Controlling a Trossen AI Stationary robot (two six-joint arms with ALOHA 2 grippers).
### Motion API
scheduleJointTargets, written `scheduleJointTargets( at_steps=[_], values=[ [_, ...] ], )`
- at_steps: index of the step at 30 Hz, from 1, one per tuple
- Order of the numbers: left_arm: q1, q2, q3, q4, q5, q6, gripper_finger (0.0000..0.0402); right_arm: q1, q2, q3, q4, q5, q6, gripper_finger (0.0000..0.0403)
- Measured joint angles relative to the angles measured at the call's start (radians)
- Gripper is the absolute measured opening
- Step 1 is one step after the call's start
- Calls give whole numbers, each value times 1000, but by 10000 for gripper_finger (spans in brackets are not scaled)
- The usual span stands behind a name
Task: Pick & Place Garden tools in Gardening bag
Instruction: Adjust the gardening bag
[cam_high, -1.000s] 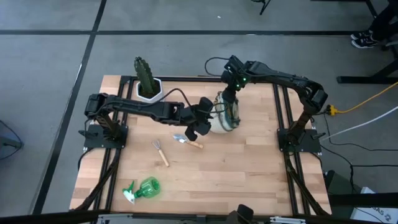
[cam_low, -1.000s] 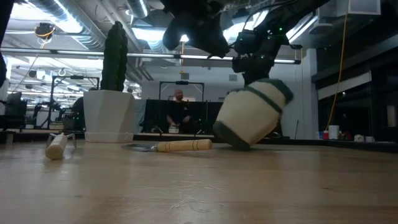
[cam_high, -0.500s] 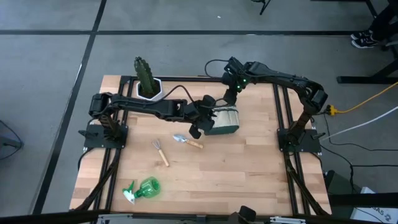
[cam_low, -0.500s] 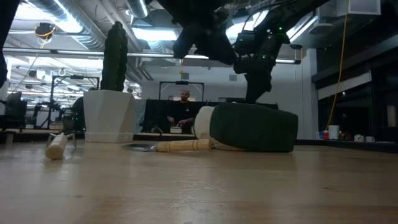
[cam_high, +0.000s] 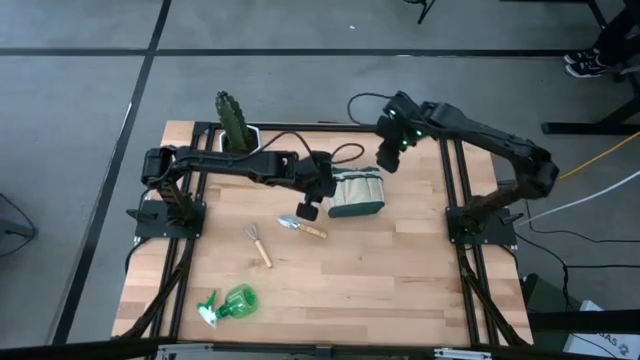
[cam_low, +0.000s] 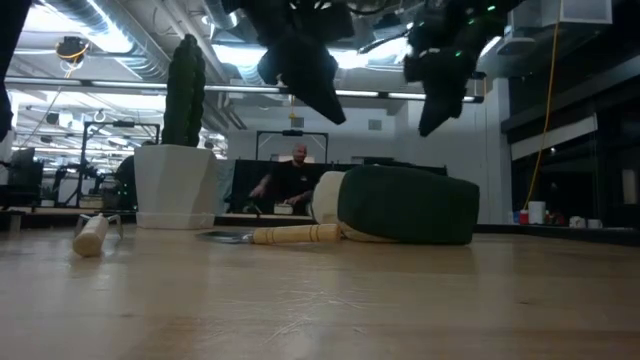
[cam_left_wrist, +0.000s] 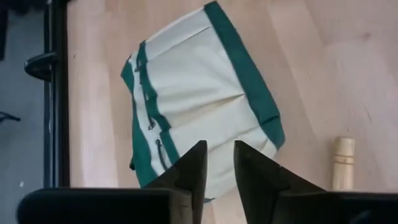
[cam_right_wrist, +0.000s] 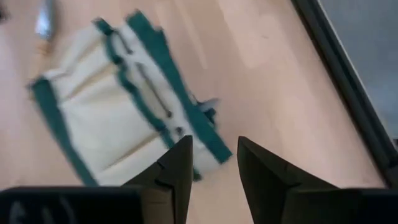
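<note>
The olive-green and cream gardening bag (cam_high: 357, 195) lies on its side on the table, right of the centre; it also shows in the low view (cam_low: 405, 205). My left gripper (cam_high: 310, 205) hovers above the bag's left end, fingers slightly apart and empty (cam_left_wrist: 217, 168). My right gripper (cam_high: 386, 160) hangs open and empty above the bag's far right side (cam_right_wrist: 211, 155). The wooden-handled trowel (cam_high: 302, 227) and the rake (cam_high: 259, 245) lie flat left of the bag. The green spray bottle (cam_high: 230, 303) lies near the front left. The pruners are out of view.
The cactus in its white hexagonal pot (cam_high: 237, 135) stands at the far left edge. Black frame rails (cam_high: 452, 180) run along both table sides. Bare wood lies right of and in front of the bag. A person (cam_low: 295, 170) sits in the room behind the table.
The bag, held tilted off the table under my right gripper a second ago, has fallen onto its side. My right gripper has come away from it, going up and toward the table's right edge. My left gripper has drawn back a little toward the left edge.
</note>
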Motion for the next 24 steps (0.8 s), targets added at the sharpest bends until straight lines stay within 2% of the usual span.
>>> scheduleJointTargets(
  at_steps=[5, 7, 11, 15, 19, 24],
  values=[
    [19, 0, 0, 8, 63, -53, 38, 26, -168, -209, 136, -98, 81, 128],
    [24, -4, -28, 58, 80, -79, 25, 39, -226, -297, 214, -107, 125, 128],
    [29, -34, -168, 272, 74, -163, 4, 55, -300, -424, 307, -108, 210, 128],
    [22, -75, -298, 540, 70, -345, 3, 75, -326, -489, 348, -108, 253, 128],
    [1, -108, -393, 676, 9, -535, 2, 96, -329, -538, 373, -114, 254, 128],
    [-47, -146, -493, 685, -111, -737, 5, 115, -329, -614, 428, -117, 254, 128]
  ],
)
